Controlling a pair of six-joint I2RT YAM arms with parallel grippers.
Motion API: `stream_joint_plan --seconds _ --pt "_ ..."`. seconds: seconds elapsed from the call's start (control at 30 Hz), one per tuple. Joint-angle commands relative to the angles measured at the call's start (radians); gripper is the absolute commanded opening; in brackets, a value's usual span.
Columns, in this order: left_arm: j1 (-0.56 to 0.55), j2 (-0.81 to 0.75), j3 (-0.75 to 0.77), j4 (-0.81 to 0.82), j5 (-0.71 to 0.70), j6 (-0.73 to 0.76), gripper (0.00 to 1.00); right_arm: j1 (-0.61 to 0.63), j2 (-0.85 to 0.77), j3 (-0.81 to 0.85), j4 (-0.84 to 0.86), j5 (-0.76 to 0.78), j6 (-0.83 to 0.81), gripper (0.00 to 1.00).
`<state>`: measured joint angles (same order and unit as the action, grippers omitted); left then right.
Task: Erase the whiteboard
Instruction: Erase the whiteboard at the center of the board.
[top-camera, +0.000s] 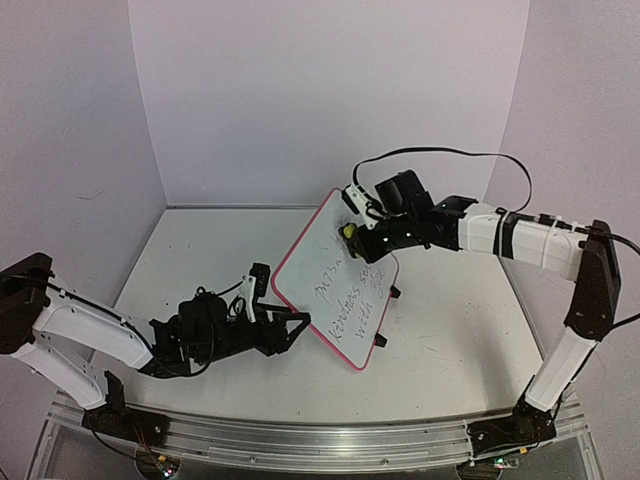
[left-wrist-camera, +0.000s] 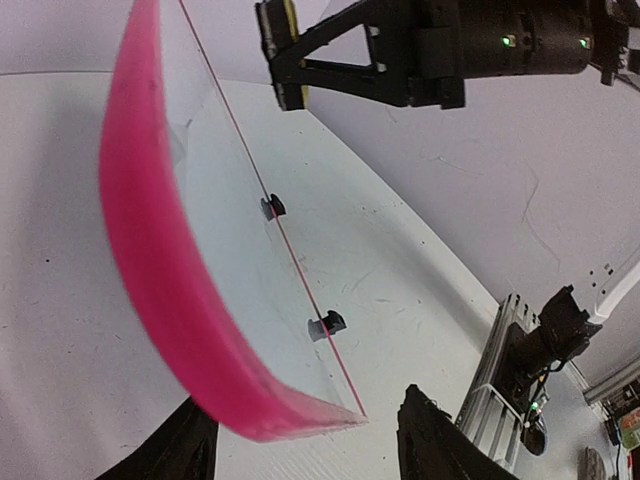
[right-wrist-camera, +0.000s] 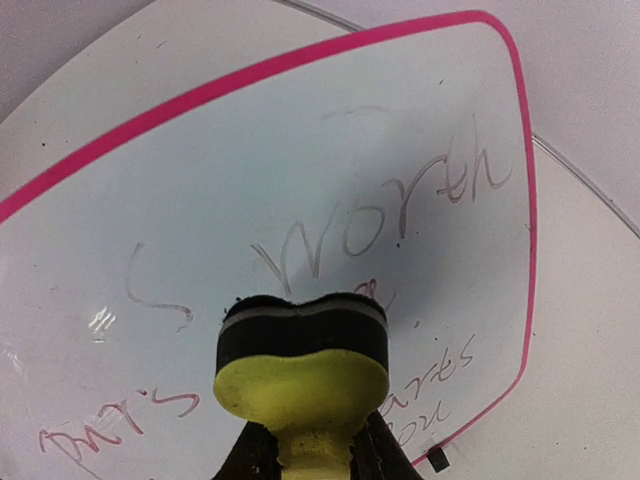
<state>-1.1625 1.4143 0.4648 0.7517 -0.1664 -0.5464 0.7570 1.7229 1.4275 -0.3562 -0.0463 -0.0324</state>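
The whiteboard (top-camera: 335, 290), pink-framed with handwritten lines, stands tilted, its left edge raised and its black feet (top-camera: 397, 292) toward the table. My left gripper (top-camera: 285, 328) is at its lower left edge. In the left wrist view its jaws are wide apart, with the board's pink corner (left-wrist-camera: 150, 250) between and above them (left-wrist-camera: 310, 440). My right gripper (right-wrist-camera: 305, 440) is shut on a yellow-and-black eraser (right-wrist-camera: 300, 345), whose black felt is held a little off the upper part of the board (right-wrist-camera: 300, 170), just below the word "worth". The eraser also shows in the top view (top-camera: 349, 232).
White enclosure walls (top-camera: 330, 90) stand behind and at both sides. An aluminium rail (top-camera: 300, 440) runs along the near table edge. A black cable (top-camera: 440, 152) loops above the right arm. The right arm's base (left-wrist-camera: 550, 330) stands by the rail.
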Motion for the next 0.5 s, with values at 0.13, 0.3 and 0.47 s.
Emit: stream_joint_plan --seconds 0.13,0.3,0.47 --pt "-0.002 -0.003 0.04 0.038 -0.109 0.004 0.62 0.029 -0.083 -0.03 0.04 0.029 0.025 0.0" --pt "-0.001 0.052 0.105 0.038 -0.079 0.028 0.47 0.042 -0.098 -0.042 0.042 0.046 0.025 0.0" --pt "-0.001 0.085 0.123 0.037 -0.068 0.032 0.26 0.05 -0.125 -0.052 0.042 0.046 0.025 0.0"
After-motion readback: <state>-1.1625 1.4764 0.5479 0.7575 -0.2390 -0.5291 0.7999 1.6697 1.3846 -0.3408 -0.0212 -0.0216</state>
